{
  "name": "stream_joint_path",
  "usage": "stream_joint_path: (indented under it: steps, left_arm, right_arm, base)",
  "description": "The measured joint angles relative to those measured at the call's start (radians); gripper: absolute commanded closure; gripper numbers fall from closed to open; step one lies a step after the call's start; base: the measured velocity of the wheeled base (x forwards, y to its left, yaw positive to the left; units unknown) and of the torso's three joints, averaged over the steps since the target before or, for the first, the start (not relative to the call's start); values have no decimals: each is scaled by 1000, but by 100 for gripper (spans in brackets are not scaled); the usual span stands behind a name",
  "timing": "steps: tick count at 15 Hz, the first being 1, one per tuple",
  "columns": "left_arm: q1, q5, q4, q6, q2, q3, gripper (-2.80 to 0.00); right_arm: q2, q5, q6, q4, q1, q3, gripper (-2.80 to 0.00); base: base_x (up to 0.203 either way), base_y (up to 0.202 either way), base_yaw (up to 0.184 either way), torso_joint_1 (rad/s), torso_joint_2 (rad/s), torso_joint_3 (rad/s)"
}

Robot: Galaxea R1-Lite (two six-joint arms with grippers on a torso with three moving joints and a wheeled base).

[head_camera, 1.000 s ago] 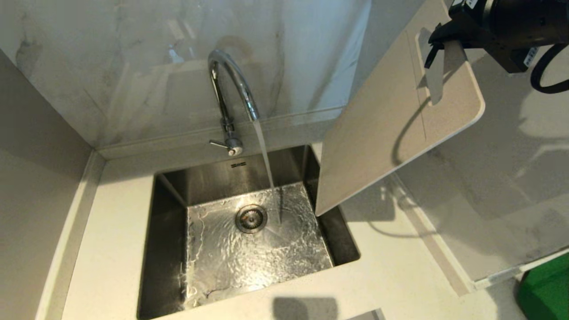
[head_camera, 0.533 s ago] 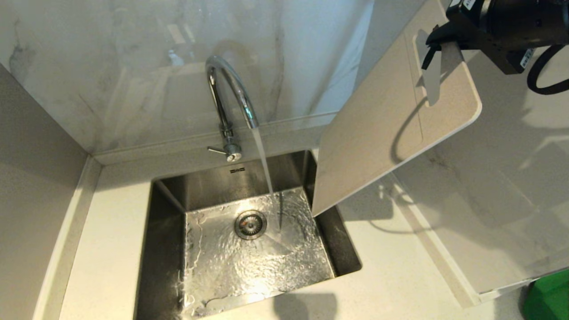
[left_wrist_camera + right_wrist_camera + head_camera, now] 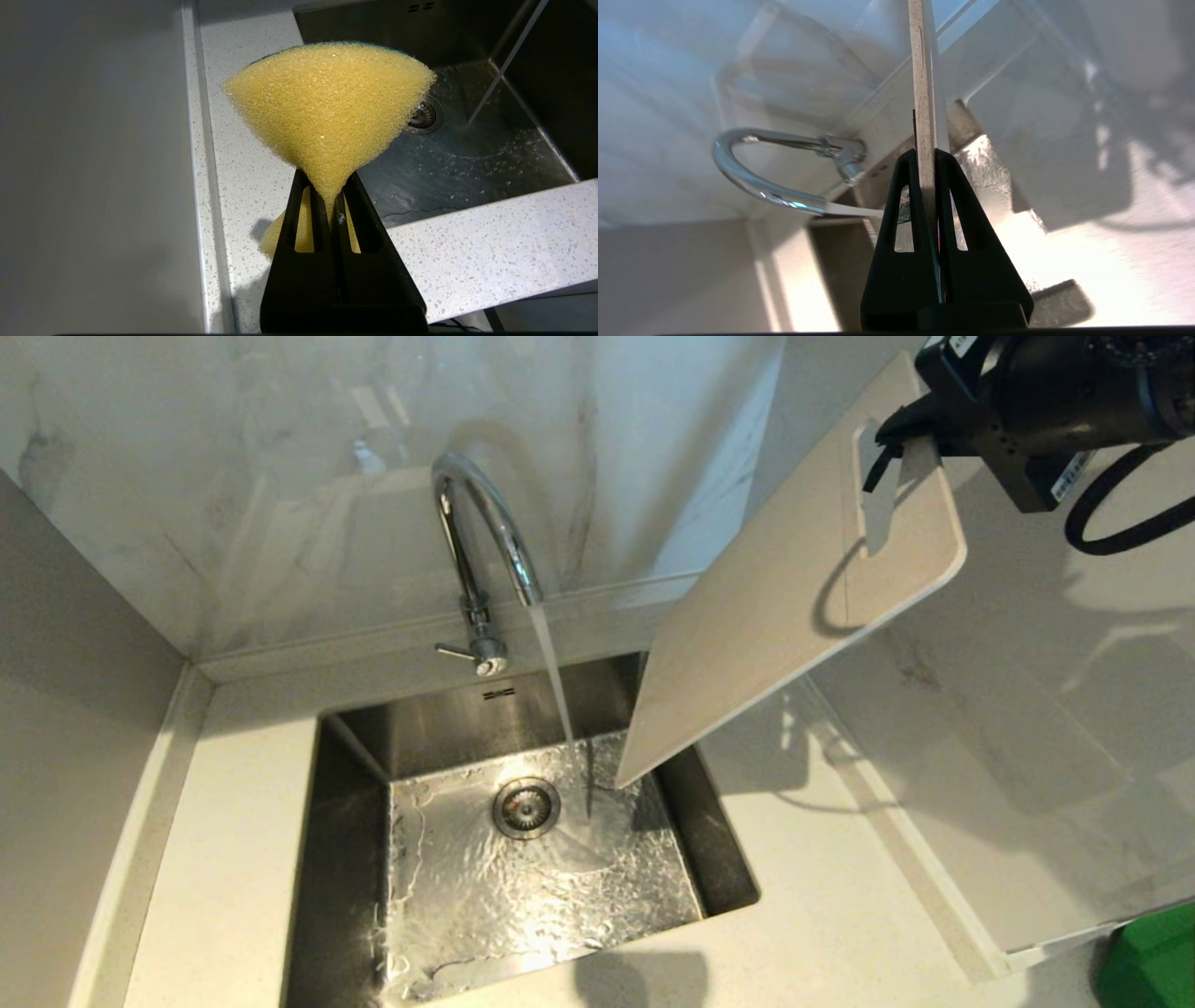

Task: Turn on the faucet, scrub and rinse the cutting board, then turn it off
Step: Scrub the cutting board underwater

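Head view: faucet (image 3: 485,537) running, stream falling into the steel sink (image 3: 355,859) beside the drain (image 3: 527,807). Right end effector (image 3: 901,439) clamped on the cutting board (image 3: 775,616) at its slot-handle end; board hangs tilted, low corner over the sink, just beside the stream.

Left wrist view: left end effector (image 3: 332,210) pinched tight on a yellow sponge (image 3: 327,107), above the speckled surface (image 3: 490,252) by the sink.

Right wrist view: board seen edge-on between the fingers (image 3: 903,205).
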Motion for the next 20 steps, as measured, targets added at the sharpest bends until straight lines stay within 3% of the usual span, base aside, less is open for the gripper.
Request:
stream_joint_path:
  steps: [3,10,20]
  left_arm:
    - [0,0,0,0,0,0,0]
    - [0,0,0,0,0,0,0]
    - [0,0,0,1,0,0,0]
  right_arm:
    - [41,0,82,-27,4,0,0]
    - [155,5,167,-86,77,0,0]
    - [303,5,184,-138,174,0,0]
  base:
    - [0,0,0,0,0,0]
    - [0,0,0,0,0,0]
    - [0,0,0,0,0,0]
